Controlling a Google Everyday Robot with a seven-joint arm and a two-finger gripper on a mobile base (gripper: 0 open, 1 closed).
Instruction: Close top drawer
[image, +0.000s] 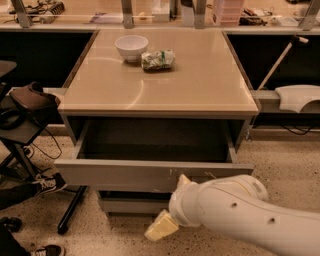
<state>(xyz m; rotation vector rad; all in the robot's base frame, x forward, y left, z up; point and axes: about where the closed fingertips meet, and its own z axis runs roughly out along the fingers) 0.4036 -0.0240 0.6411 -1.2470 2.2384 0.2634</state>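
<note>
Speckled floor (285, 150), tan-topped cabinet (200, 85): top drawer (125, 174) stands part-way out, rigid grey metal, probably light on its slides, flat handle-less front best pushed squarely mid-width; gripper (172, 205) low at that front's lower edge, it is fully open.

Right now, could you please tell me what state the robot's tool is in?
Tool: open, holding nothing, at the lower edge of the top drawer front, right of its middle.
</note>
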